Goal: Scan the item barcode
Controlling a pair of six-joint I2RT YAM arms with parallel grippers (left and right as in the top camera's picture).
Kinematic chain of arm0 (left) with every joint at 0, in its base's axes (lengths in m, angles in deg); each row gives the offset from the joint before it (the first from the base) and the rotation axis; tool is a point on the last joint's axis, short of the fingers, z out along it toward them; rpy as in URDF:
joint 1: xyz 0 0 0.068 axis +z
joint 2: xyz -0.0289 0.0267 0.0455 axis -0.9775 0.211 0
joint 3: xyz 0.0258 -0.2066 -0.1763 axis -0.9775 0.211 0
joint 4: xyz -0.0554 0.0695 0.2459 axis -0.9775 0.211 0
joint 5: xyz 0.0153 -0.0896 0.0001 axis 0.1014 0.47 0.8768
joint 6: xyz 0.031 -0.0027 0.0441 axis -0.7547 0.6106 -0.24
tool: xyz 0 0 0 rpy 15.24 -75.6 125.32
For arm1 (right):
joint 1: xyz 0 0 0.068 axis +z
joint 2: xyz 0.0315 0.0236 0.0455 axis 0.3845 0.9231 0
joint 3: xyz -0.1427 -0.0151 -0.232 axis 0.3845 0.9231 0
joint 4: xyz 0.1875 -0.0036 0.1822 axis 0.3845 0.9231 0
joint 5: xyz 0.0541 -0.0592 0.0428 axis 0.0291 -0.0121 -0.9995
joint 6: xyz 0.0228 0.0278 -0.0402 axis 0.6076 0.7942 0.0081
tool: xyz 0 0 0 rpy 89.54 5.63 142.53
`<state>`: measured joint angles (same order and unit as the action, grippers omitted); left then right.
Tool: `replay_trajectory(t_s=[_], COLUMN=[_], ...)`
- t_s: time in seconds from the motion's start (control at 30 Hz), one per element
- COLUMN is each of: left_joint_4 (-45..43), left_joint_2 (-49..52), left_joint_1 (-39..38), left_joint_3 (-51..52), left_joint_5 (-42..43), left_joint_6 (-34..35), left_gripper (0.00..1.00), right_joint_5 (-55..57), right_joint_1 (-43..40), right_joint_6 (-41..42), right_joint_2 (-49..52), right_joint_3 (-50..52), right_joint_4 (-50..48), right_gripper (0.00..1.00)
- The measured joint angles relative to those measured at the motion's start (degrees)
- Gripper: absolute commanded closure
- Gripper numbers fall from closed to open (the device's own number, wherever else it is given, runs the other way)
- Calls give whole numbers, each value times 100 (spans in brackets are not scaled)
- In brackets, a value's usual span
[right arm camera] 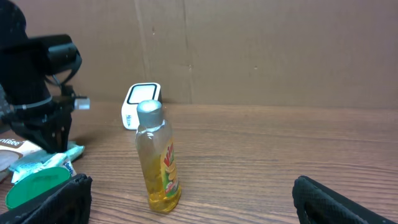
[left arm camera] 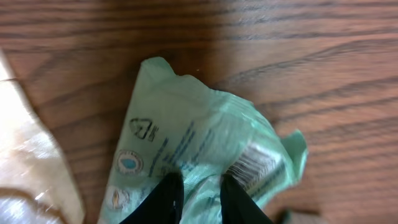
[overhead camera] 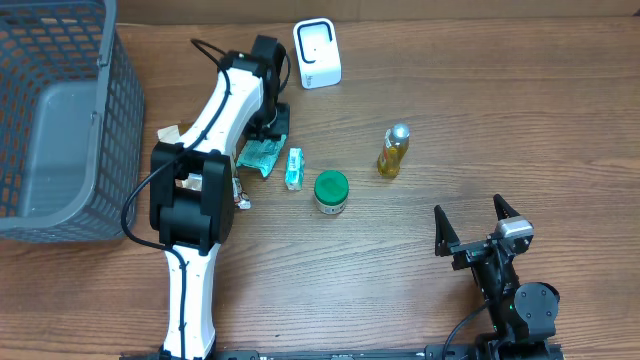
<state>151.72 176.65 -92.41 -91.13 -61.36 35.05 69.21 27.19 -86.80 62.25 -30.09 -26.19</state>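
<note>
A crumpled mint-green packet (left arm camera: 199,137) lies on the wooden table, its barcode (left arm camera: 254,163) showing near its right edge. My left gripper (left arm camera: 200,185) stands down on it, the two black fingers close together and opening, with the film loose between them. From overhead the same gripper (overhead camera: 268,132) sits over the packet (overhead camera: 260,156), just below the white scanner (overhead camera: 317,53). My right gripper (overhead camera: 469,212) rests at the front right, wide open with nothing between its fingers. It faces the scanner (right arm camera: 140,103) from far off.
A yellow bottle (overhead camera: 394,151) stands right of centre, close before the right gripper (right arm camera: 194,202). A green-lidded jar (overhead camera: 331,191) and a small green-and-white box (overhead camera: 293,168) lie beside the packet. A beige wrapper (left arm camera: 25,168) lies left of it. A grey basket (overhead camera: 110,150) fills the left side.
</note>
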Motion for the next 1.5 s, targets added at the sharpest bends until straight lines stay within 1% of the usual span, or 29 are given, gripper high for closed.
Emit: replay_trajectory(t_s=[0.03, 0.13, 0.17, 0.2, 0.3, 0.33, 0.4, 0.53, 0.57, 0.6, 0.67, 0.7, 0.87, 0.93, 1.07, 1.23, 1.33, 1.5], left_joint_4=[-114, -365, -391, -404, -326, -177, 286, 1086, 1283, 1495, 1856, 2050, 2798, 2951, 3224, 3265, 3265, 3276], left_joint_2=[0, -120, -140, -149, -146, -138, -70, 50, 50, 48, 46, 46, 48, 48, 42, -90, -446, -1464], left_joint_1=[-4, -4, -22, -42, -83, -79, -61, 9, 17, 39, 50, 55, 125, 160, 201, 225, 225, 225], left_joint_3=[98, 337, 367, 376, 323, 254, 0, -837, -1025, -1272, -1596, -1672, -1694, -1694, -1694, -1692, -1687, -1687], left_joint_5=[-13, 28, 63, 72, 50, 55, 55, 68, 66, 66, 63, 61, 66, 68, 68, 68, 61, -184], left_joint_6=[0, -11, -11, -9, -20, -20, -17, -4, 2, 2, 4, 44, 118, 140, 155, 155, 160, 291], left_gripper=[60, 47, 44, 40, 40, 41, 42, 40, 42, 50, 78, 83, 90, 96, 96, 96, 96, 96], right_joint_5=[-2, 0, 0, 0, -2, 0, -2, 0, -2, -2, -2, 0, 0, 0, 0, -2, -2, -4], right_joint_1=[0, 0, 0, 2, 0, 0, 0, 0, 0, 0, 0, 0, 2, 0, 0, 0, 0, 2], right_joint_6=[7, 0, 4, 4, 4, 2, 4, 4, 2, 2, 4, 4, 2, 4, 2, 4, 4, 4], right_joint_2=[0, 0, 0, 0, 0, 0, 0, 0, 0, 0, 0, 0, 0, 0, 0, 0, 0, 0], right_joint_3=[0, 0, 0, 0, 0, 0, 0, 0, 0, 0, 0, 0, 0, 0, 0, 0, 0, 0], right_joint_4=[2, 4, 0, 2, 2, 0, 2, 2, 7, 2, 7, 0, 2, 2, 2, 2, 0, 2], right_gripper=[0, 0, 0, 0, 0, 0, 0, 0, 0, 0, 0, 0, 0, 0, 0, 0, 0, 0])
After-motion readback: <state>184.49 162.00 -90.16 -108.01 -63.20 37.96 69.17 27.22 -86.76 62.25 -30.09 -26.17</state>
